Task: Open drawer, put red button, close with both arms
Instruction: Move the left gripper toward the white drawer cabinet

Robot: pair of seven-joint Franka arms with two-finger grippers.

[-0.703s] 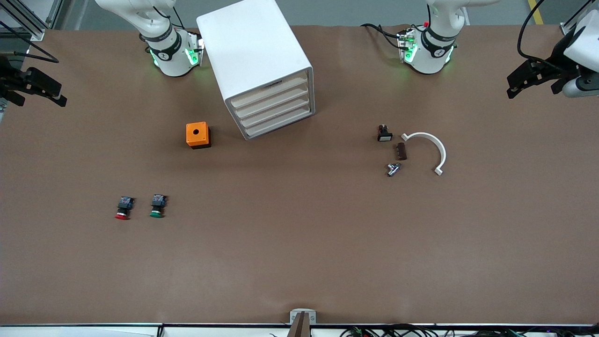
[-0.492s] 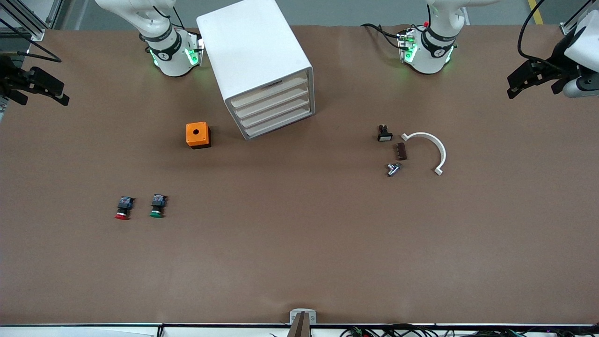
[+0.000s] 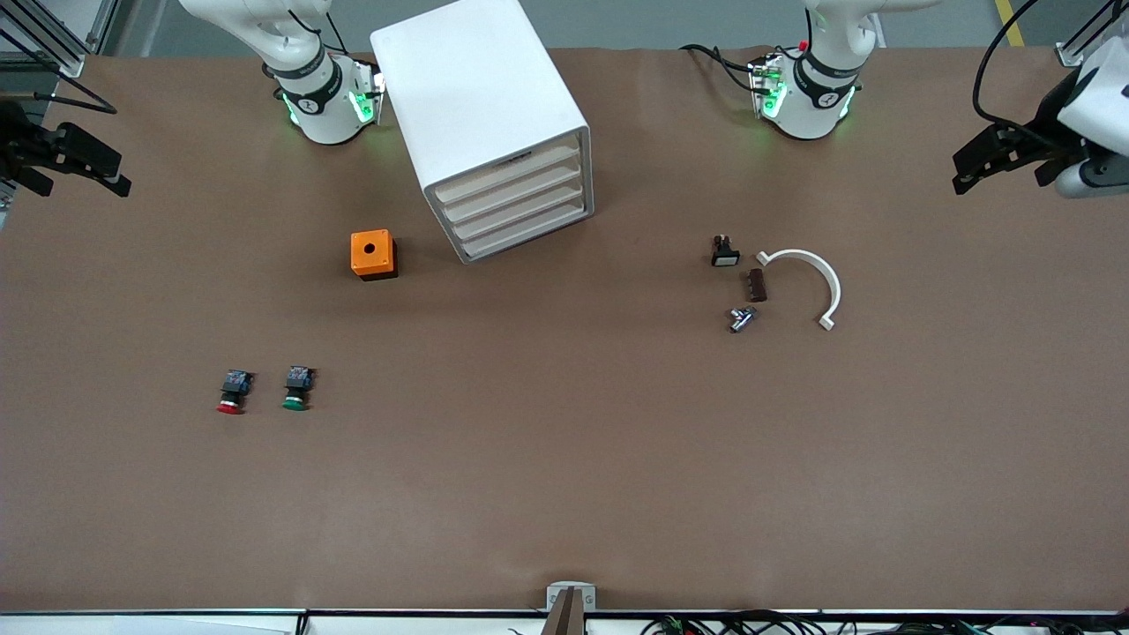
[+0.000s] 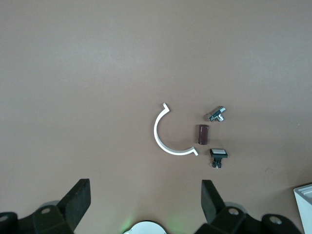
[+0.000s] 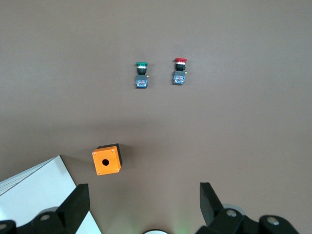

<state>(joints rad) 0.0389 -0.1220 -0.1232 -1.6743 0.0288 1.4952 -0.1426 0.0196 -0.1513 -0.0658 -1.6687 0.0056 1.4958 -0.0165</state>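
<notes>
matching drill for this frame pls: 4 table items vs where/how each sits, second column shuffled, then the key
Things:
1. small push button with a round red cap
2. orange box with a hole on top
3. white curved half-ring bracket
4. highest white tray drawer of the white cabinet

States:
A. toward the left arm's end of the table
B. shut
C. beside the green-capped button
D. beside the cabinet

Pairs: 1-C, 2-D, 3-A, 4-B

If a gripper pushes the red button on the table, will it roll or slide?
The red button lies on its side, and its round cap would probably make it roll in an arc. Its blocky black-blue body may resist that. It looks small, likely light.
</notes>
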